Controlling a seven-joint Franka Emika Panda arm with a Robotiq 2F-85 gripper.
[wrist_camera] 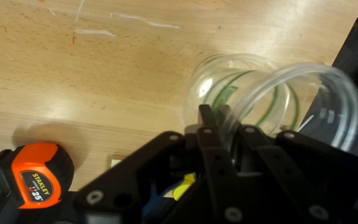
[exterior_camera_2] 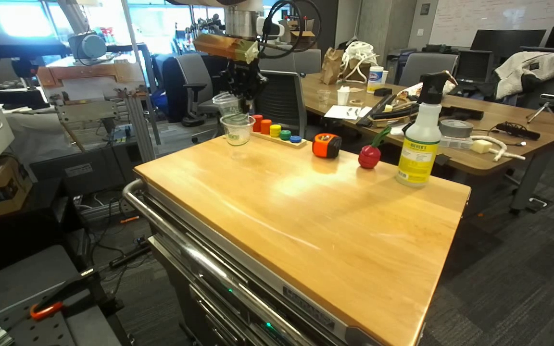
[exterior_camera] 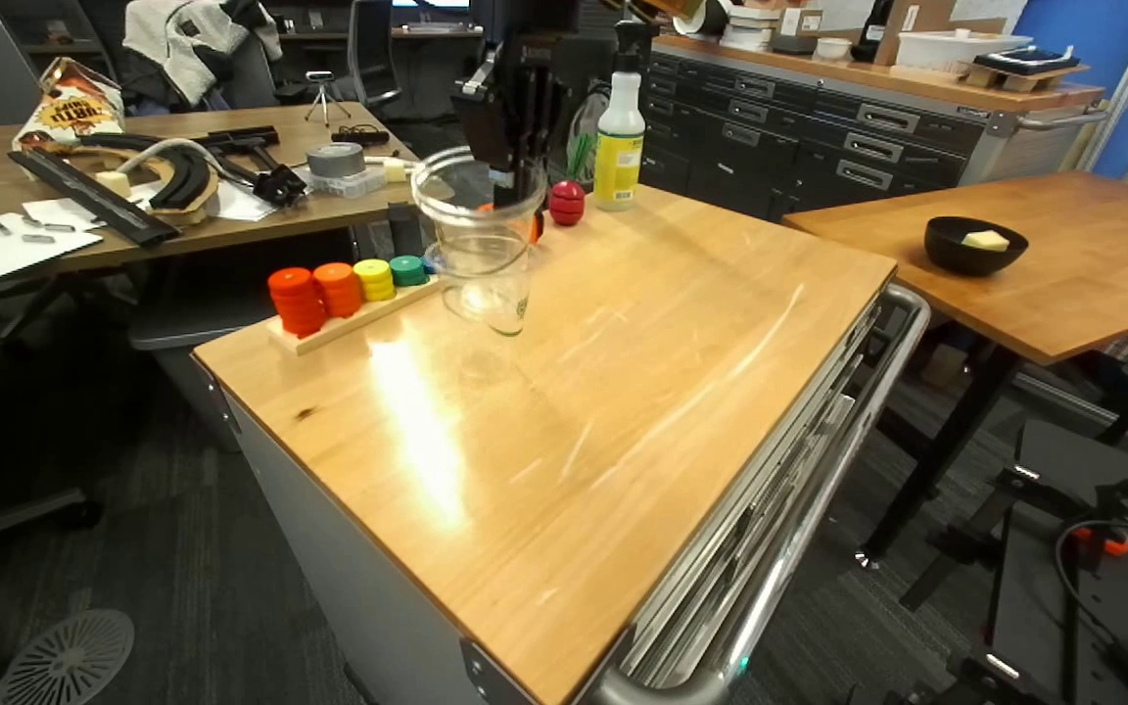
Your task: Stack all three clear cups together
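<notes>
- Orange-and-black plastic tape measure: "STANLEY" and "25" read clearly in the wrist view.
- Yellow-labelled white spray bottle: "MEYER'S" legible in an exterior view, finer print too small.
- Black metal claw: clenched on a clear, tapered plastic cup whose rim looks doubled; blur hides how many are nested.
- Lower clear plastic cup: just beneath, upright on the wooden counter; green print unreadable, and whether the held cup enters it cannot be told.
</notes>
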